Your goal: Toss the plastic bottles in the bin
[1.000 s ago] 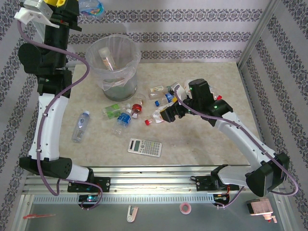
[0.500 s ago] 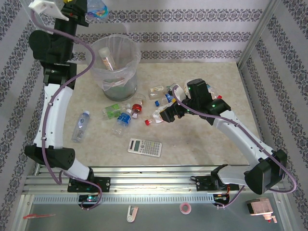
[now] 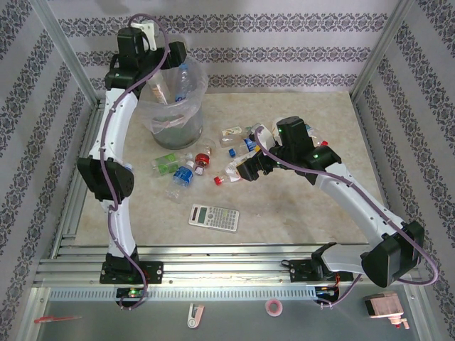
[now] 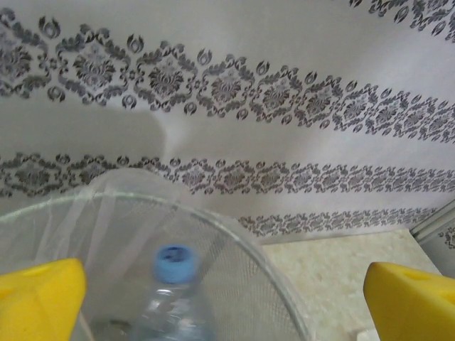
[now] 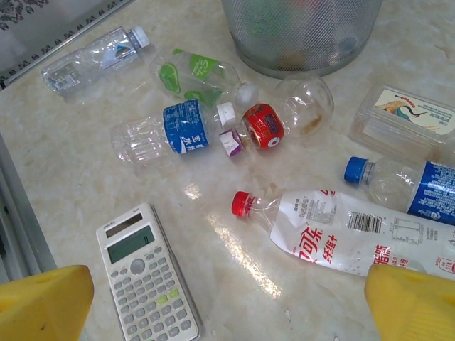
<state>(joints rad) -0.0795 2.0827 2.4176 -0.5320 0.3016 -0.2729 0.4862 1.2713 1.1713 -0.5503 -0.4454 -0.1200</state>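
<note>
Yellow-fingered left gripper (image 4: 226, 298): spread wide above bin (image 4: 234, 241) mouth, holding nothing. Blue-capped bottle (image 4: 175, 264) sits cap-up inside, directly beneath.
Right gripper (image 5: 227, 305): spread, high above crushed red-capped bottle (image 5: 334, 238), likely next pick.
Other bottles (image 3: 183, 174): scattered on table (image 3: 298, 206) near bin.
Calculator (image 5: 146, 273): not bin-bound.

Overhead looked down from near edge, sharing bin (image 4: 234, 270) with far-facing left wrist, calculator (image 5: 146, 273) with close, downward right wrist.
</note>
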